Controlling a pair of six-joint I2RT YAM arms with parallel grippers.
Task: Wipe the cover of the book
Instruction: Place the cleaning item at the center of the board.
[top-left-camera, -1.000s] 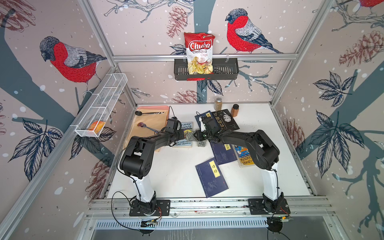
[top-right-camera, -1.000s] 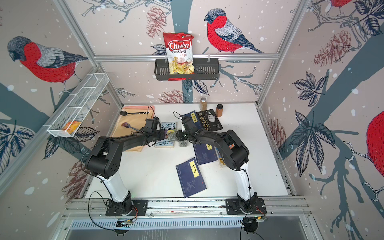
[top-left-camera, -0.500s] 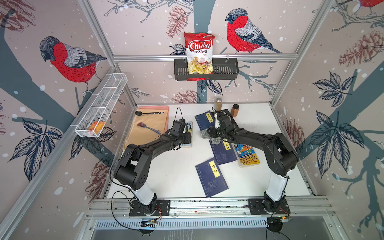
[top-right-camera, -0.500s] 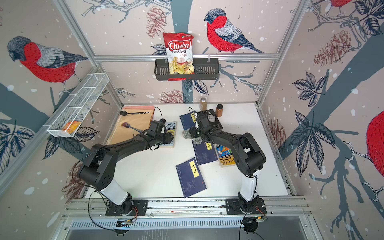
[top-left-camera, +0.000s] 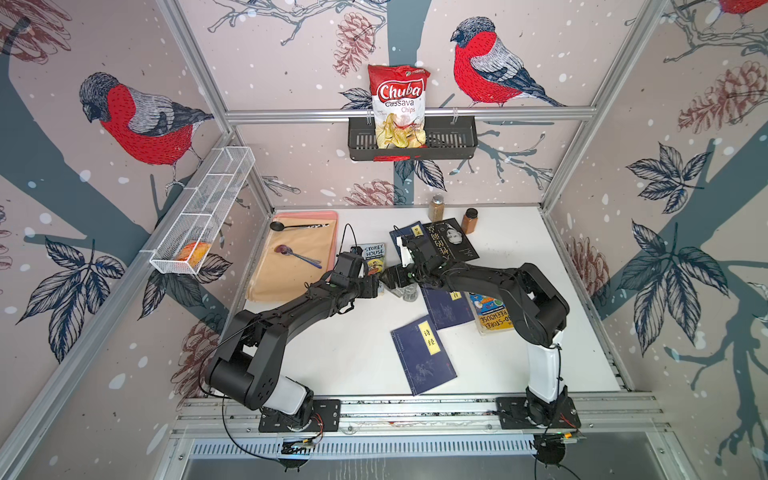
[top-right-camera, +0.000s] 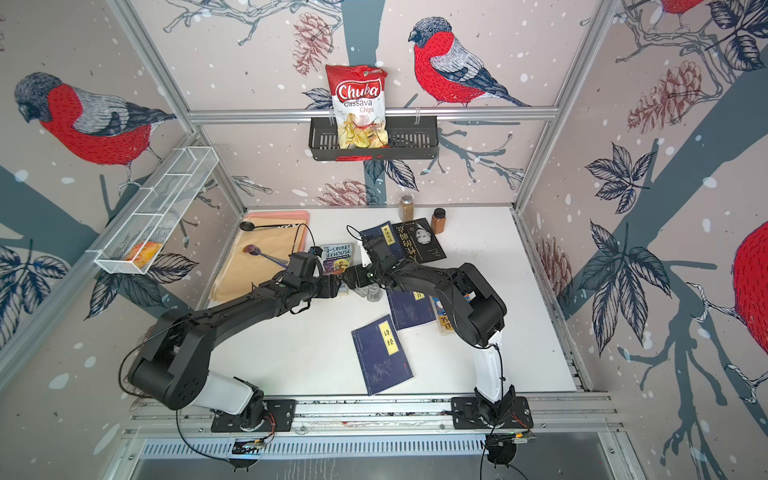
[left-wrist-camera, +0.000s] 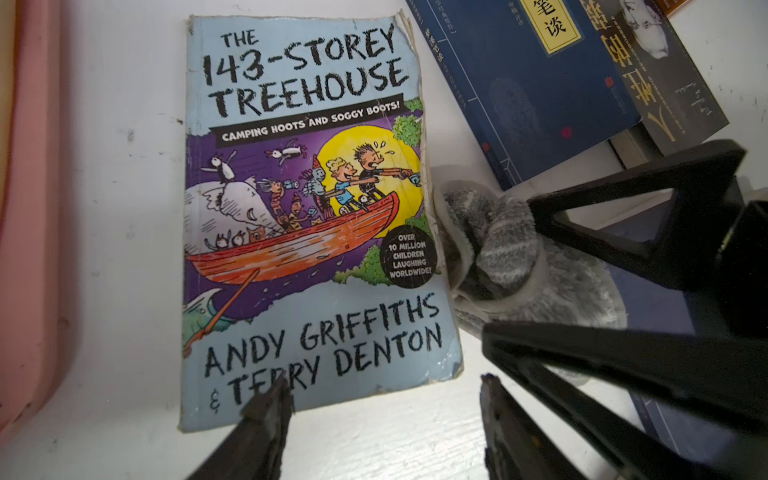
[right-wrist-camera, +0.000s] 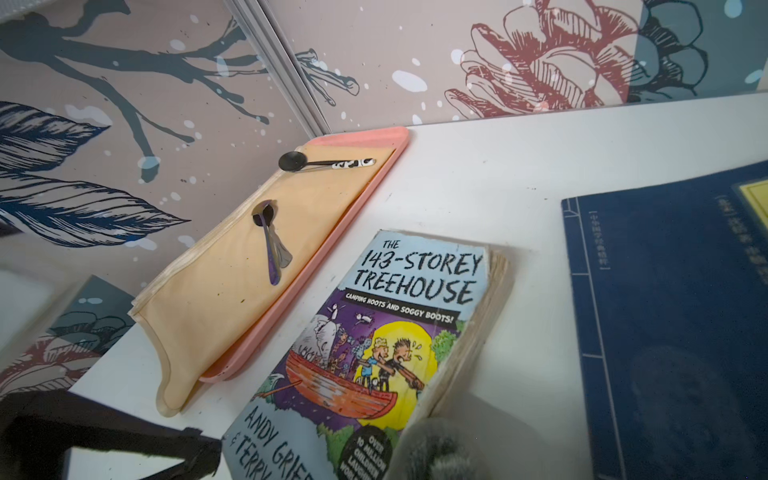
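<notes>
Right arm (top-left-camera: 478, 276) swung back toward treehouse book (left-wrist-camera: 307, 199); grey cloth (left-wrist-camera: 498, 245) now dropped on counter (top-left-camera: 332, 353), against book's page edge. Right end effector (left-wrist-camera: 513, 270) spread wide over cloth, released. Left end effector (left-wrist-camera: 380, 399) released, hovering over book's near edge. Black wall basket (top-left-camera: 453, 141) holds chips bag (top-left-camera: 399, 104).

Both top views looked down from high above the near edge of the table (top-left-camera: 357, 357), facing the far wall (top-left-camera: 291, 166) and covering the whole cell. The left wrist camera hung close over the treehouse book (left-wrist-camera: 307, 216), looking nearly straight down. The right wrist camera sat low and near, slanting toward the far-left corner; it shared that book and the pink tray (right-wrist-camera: 361, 139) with the left wrist view.
</notes>
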